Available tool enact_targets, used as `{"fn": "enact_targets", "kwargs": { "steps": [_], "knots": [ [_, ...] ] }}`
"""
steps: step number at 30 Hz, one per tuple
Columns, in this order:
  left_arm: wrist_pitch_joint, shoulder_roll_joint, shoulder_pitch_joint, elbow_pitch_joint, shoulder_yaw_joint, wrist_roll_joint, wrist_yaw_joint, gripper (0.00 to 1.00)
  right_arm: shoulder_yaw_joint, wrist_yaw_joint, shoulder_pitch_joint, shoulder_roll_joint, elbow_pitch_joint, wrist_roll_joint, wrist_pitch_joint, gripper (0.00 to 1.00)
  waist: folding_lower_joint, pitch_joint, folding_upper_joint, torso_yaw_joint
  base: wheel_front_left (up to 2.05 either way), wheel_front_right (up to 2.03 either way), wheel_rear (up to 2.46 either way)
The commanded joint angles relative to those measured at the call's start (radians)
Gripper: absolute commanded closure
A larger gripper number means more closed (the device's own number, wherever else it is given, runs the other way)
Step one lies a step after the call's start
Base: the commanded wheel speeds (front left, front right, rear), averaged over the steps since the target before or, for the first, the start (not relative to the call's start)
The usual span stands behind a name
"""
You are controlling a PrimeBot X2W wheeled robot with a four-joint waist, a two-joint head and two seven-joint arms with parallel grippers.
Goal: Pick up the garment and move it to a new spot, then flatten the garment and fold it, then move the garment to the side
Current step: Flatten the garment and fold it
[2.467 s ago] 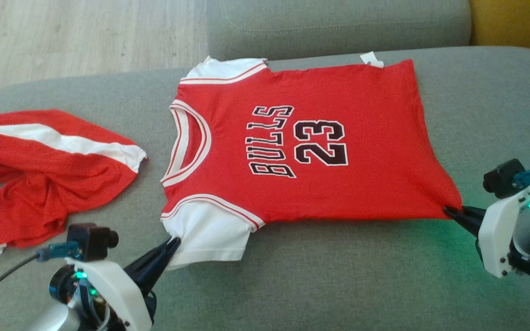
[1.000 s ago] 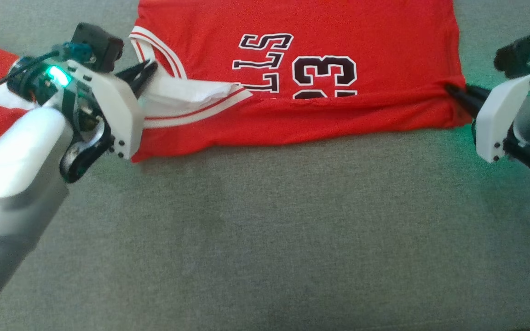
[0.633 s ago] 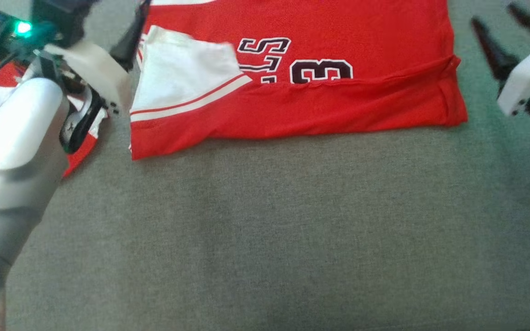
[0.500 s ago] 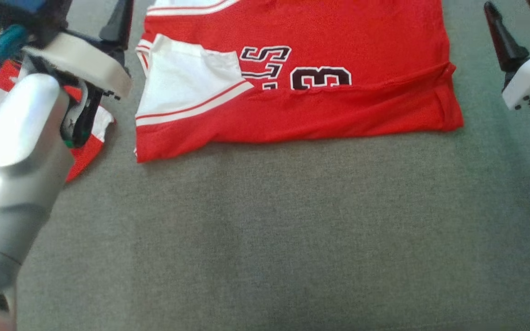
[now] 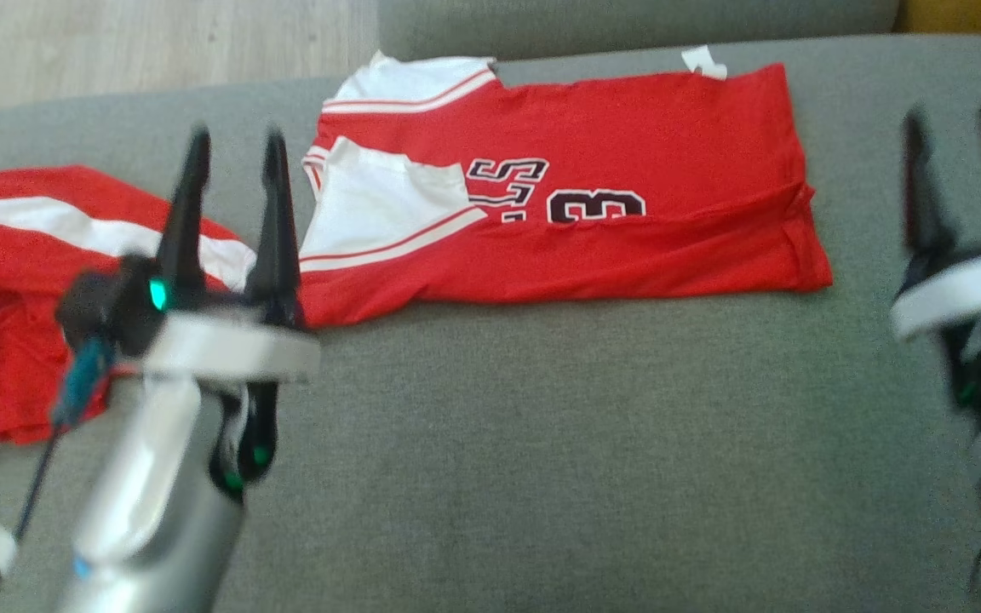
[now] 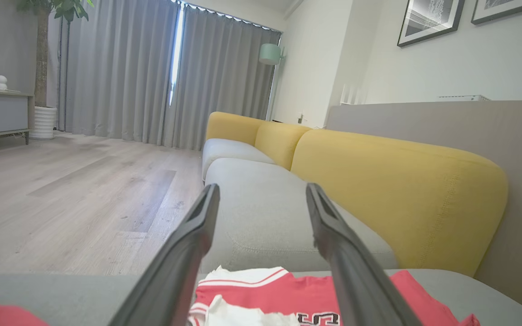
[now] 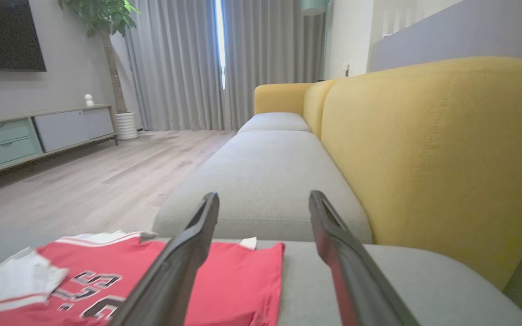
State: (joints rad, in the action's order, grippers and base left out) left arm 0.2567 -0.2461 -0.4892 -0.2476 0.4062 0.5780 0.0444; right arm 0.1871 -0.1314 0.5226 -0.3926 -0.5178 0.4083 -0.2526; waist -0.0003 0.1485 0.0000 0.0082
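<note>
**Jersey lying half-folded, both hands off it**

The jersey [image 5: 593, 170] is lying on the far half of the grey sofa seat [image 5: 584, 443]. Its near edge is doubled back over the front. The white sleeve [image 5: 388, 204] is resting across the chest, covering part of the lettering, and the doubled-back edge is hiding most of the number. A couple of seconds ago it was spread flat with the whole print showing. A second ago each hand was pinching it, one at the sleeve and one at the hem corner.

Now the left hand [image 5: 236, 136] is standing with its fingers spread and empty, just off the jersey's near left corner. The right hand [image 5: 952, 111], blurred, is likewise spread and empty, well clear of the hem. The head camera has also tilted since then, so the whole scene is sitting lower in that view.

The head view is showing a second red garment [image 5: 48, 255] with a white stripe, crumpled at the left; the left fingers are crossing its edge. A white tag [image 5: 703, 61] is poking out at the jersey's far hem.

The wrist views are looking along the sofa instead. They take in a yellow backrest [image 6: 401, 199], wooden floor [image 6: 84, 203], grey curtains [image 6: 129, 68], framed pictures [image 6: 428, 20], a potted plant [image 7: 102, 18] and a low cabinet [image 7: 30, 133]. In both, the fingers are hiding parts of the jersey.
</note>
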Motion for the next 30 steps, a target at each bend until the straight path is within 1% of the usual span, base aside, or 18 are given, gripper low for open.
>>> {"fn": "enact_targets", "kwargs": {
  "steps": [1, 3, 7, 10, 12, 17, 25, 27, 30],
  "knots": [
    [0.005, -0.004, 0.019, 0.052, -0.081, -0.028, -0.001, 0.00, -0.030, 0.001, -0.045, 0.039, 0.070, -0.048, -0.009, 0.00, 0.0003, -0.028, 0.0000, 0.001, 0.00, 0.00, 0.00],
    [0.005, 0.026, 0.096, 0.076, -0.131, -0.055, -0.014, 0.00, -0.073, 0.001, -0.117, 0.097, 0.115, -0.105, -0.009, 0.00, 0.0003, -0.041, 0.0000, -0.004, 0.00, 0.00, 0.00],
    [0.005, 0.073, 0.223, 0.079, -0.184, -0.127, -0.051, 0.00, -0.126, 0.001, -0.237, 0.199, 0.161, -0.182, -0.009, 0.00, 0.0003, -0.063, 0.0000, -0.010, 0.00, 0.00, 0.00],
    [0.005, 0.111, 0.283, 0.069, -0.218, -0.168, -0.075, 0.00, -0.143, 0.001, -0.300, 0.255, 0.180, -0.219, -0.009, 0.00, 0.0003, -0.072, 0.0000, -0.014, 0.00, 0.00, 0.00],
    [0.005, 0.132, 0.306, 0.063, -0.238, -0.192, -0.090, 0.00, -0.153, 0.001, -0.329, 0.279, 0.192, -0.235, -0.009, 0.00, 0.0003, -0.073, 0.0000, -0.016, 0.00, 0.00, 0.00],
    [0.005, 0.164, 0.315, 0.043, -0.280, -0.236, -0.121, 0.00, -0.167, 0.001, -0.354, 0.310, 0.214, -0.256, -0.009, 0.00, 0.0003, -0.066, 0.0000, -0.023, 0.00, 0.00, 0.00],
    [0.005, 0.184, 0.279, 0.011, -0.314, -0.269, -0.143, 0.00, -0.158, 0.001, -0.336, 0.322, 0.225, -0.268, -0.009, 0.00, 0.0003, -0.035, 0.0000, -0.043, 0.00, 0.00, 0.00],
    [0.005, 0.187, 0.264, -0.017, -0.321, -0.276, -0.144, 0.00, -0.157, 0.001, -0.324, 0.324, 0.231, -0.269, -0.009, 0.00, 0.0003, -0.019, 0.0000, -0.049, 0.00, 0.00, 0.00],
    [0.005, 0.188, 0.223, -0.093, -0.313, -0.291, -0.142, 0.00, -0.155, 0.001, -0.306, 0.326, 0.244, -0.273, -0.009, 0.00, 0.0003, 0.012, 0.0000, -0.053, 0.00, 0.00, 0.00]
  ]
}}
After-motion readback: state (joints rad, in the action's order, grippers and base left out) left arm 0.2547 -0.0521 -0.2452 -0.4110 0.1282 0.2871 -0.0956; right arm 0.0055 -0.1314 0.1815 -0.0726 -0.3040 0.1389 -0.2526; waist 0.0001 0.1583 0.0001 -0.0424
